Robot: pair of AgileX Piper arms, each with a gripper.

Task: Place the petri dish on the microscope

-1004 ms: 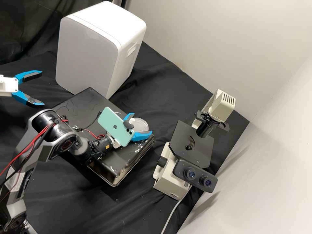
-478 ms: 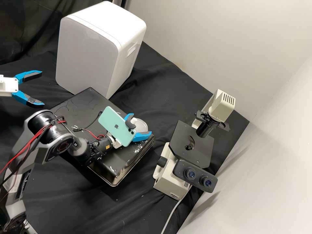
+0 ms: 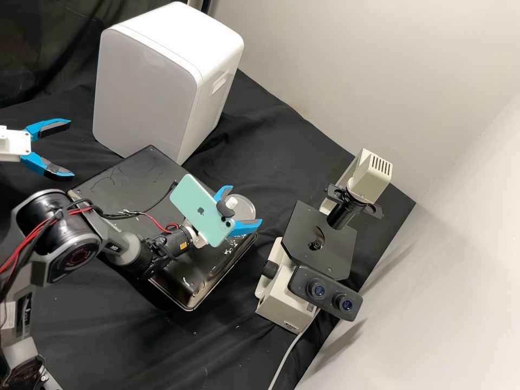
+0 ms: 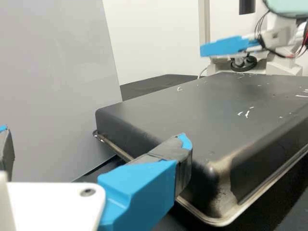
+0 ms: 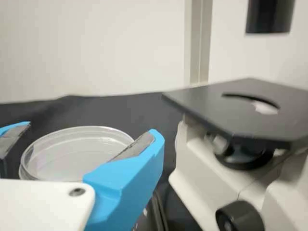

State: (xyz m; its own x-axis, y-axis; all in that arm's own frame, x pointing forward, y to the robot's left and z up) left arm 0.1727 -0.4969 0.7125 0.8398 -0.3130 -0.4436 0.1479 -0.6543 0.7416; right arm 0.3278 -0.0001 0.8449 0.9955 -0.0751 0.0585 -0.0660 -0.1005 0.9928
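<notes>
Right gripper (image 3: 241,206): blue fingers part closed, one on each side of a clear petri dish (image 3: 242,202). Pads seem to press its rim, so it looks held, w/ the dish over the corner of a black tray (image 3: 124,173) nearest the microscope. A mint-green phone (image 3: 203,208) is clamped just behind the fingers.

From that gripper in the high view:
- The flat black stage (image 3: 319,241) of the microscope (image 3: 295,303) is at approx. 3 o'clock, near but apart.
- A white box (image 3: 162,76) is at 11 o'clock.
- The left gripper (image 3: 69,147) is at 9 o'clock, well apart, fingers spread wide, holding nothing.

Progress, as a judgement: pickup looks done. Still to do: carry the dish across the gap btwn tray and microscope, set it flat over the stage opening, let go. Nothing sits on the stage yet.

The right wrist view gives what the phone partly screens from above. The dish (image 5: 72,151) spans the gap btwn the fingers, w/ the stage (image 5: 240,110) to the right and a little higher. The left wrist view adds the tray's (image 4: 231,130) rounded side wall, lipped rim and pale flecks, w/ the box face close beside.
</notes>
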